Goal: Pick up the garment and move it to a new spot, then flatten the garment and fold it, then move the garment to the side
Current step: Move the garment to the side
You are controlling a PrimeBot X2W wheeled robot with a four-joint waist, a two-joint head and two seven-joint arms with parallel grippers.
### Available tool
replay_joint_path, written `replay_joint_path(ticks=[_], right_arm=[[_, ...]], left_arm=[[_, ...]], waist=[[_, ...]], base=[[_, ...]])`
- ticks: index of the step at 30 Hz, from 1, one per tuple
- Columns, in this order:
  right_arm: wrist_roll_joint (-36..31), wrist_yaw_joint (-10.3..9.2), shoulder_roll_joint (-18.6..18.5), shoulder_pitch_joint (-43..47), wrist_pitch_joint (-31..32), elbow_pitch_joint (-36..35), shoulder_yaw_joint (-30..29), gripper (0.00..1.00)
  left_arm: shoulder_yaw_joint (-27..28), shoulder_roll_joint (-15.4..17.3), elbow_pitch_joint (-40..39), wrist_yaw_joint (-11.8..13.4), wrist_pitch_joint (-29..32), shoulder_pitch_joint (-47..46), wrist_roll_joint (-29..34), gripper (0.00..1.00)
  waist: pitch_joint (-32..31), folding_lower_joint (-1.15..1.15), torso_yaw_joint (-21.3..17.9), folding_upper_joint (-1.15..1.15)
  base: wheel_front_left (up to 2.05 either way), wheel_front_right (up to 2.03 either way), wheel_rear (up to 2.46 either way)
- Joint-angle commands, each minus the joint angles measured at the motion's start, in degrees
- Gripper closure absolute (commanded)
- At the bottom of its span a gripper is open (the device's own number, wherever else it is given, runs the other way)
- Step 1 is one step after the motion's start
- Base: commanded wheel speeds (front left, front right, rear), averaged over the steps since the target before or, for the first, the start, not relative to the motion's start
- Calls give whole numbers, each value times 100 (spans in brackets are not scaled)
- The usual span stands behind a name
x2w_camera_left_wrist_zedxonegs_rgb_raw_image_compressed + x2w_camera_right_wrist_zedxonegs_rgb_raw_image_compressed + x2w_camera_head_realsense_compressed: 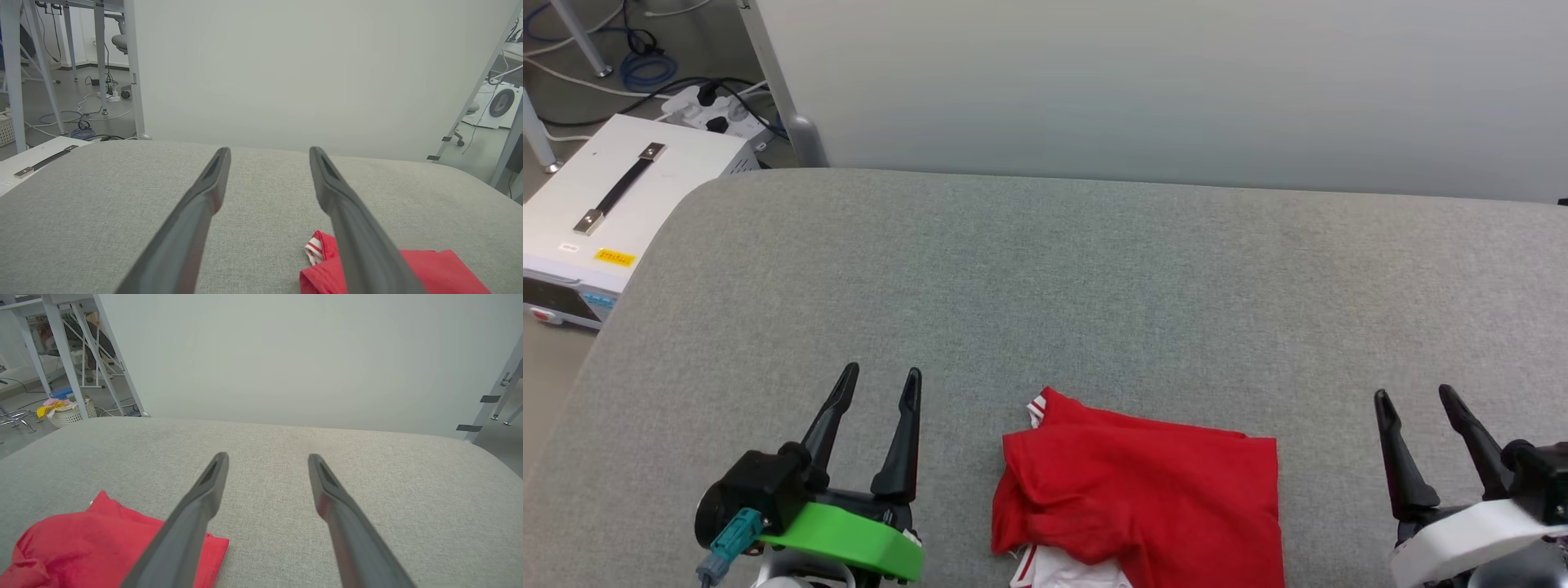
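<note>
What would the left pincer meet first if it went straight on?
Probably the pale wall: the left pincer points across bare grey surface, with the garment off to its right.

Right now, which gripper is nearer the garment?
Left, narrowly. The left gripper sits open just off the red garment's left edge; the right gripper stands open slightly farther off its right edge. Neither touches it.

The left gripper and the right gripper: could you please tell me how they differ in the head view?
The left gripper sits on a green mount with a teal plug; the right gripper sits on a white mount. The left gripper is left of the garment, the right gripper right of it. Both are open, empty, over the grey surface.
</note>
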Motion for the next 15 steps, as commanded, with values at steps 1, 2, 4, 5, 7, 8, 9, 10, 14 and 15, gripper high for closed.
replay_joint_path(ticks=[1,2,4,5,7,8,9,10,14,15], right_arm=[[16,1,-2,45,234,19,27,0],[21,1,16,49,426,36,40,0],[63,1,80,37,864,24,82,0],[88,1,106,32,1140,10,126,0],[137,1,124,17,1601,-63,236,0],[180,1,142,16,1798,-96,265,0],[217,1,166,20,2049,-125,286,0],[206,1,173,31,2244,-148,299,0],[179,1,339,98,3062,-169,219,0],[149,1,384,109,3270,-163,183,0]], left_arm=[[13,-44,32,-41,-34,17,61,0],[2,-45,60,-44,-34,9,65,0],[-37,-33,91,-50,-34,-26,100,0],[-49,-39,102,-52,-34,-44,103,0],[-76,-43,122,-54,-34,-76,102,0],[-101,-39,127,-55,-34,-94,97,0],[-133,-34,136,-56,-34,-120,84,0],[-164,-29,145,-56,-34,-140,73,0],[-240,-19,167,-57,-34,-223,30,0],[-265,-17,175,-57,-34,-246,20,0]], waist=[[71,0,67,0],[94,0,89,0],[159,0,141,0],[196,0,170,0],[260,0,228,0],[296,0,262,0],[328,0,302,0],[352,0,340,0],[475,0,493,0],[512,0,535,0]], base=[[0,0,0],[0,0,0],[0,0,0],[0,0,0],[0,0,0],[0,0,0],[0,0,0],[0,0,0],[0,0,0],[0,0,0]])
